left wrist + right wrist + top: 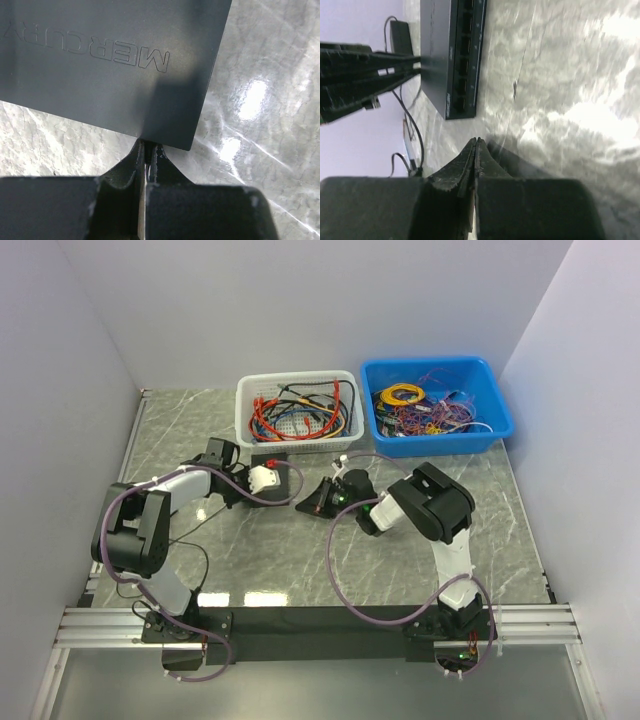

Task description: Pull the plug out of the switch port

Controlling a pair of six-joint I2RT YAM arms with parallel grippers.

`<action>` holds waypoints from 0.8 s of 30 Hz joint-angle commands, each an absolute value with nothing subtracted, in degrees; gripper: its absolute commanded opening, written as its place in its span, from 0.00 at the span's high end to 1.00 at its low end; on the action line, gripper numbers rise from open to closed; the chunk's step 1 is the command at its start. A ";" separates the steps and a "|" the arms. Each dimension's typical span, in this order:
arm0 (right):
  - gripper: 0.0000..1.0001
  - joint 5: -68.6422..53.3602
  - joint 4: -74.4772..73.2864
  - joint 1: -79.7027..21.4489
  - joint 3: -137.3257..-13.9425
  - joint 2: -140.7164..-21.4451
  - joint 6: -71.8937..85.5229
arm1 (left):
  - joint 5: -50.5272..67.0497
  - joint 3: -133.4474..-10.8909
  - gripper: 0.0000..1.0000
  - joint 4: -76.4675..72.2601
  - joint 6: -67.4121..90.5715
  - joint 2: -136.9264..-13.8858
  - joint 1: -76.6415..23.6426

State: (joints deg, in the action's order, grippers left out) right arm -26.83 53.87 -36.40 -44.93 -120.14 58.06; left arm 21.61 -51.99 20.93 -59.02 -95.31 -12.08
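The switch [289, 477] is a flat black box lying near the white basket. In the left wrist view its top [100, 65] reads MERCURY. My left gripper [148, 145] is shut, its tips right against the switch's near edge; in the top view it [268, 479] sits over the switch. The right wrist view shows the switch [437, 55] with its row of ports [463, 55]; the ports I can see hold no plug. My right gripper [476, 141] is shut and empty, on the table a short way from the port side [308, 504].
A white mesh basket [245, 412] of cables and a blue bin [500, 405] of wires stand at the back. A thin black cable [412, 130] and a black adapter [400, 35] lie beyond the switch. White walls close both sides.
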 commanded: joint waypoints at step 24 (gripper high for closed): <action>0.39 -0.10 70.56 -44.99 -20.92 -105.29 81.37 | 32.52 -54.22 0.99 25.31 -35.95 -93.51 -20.92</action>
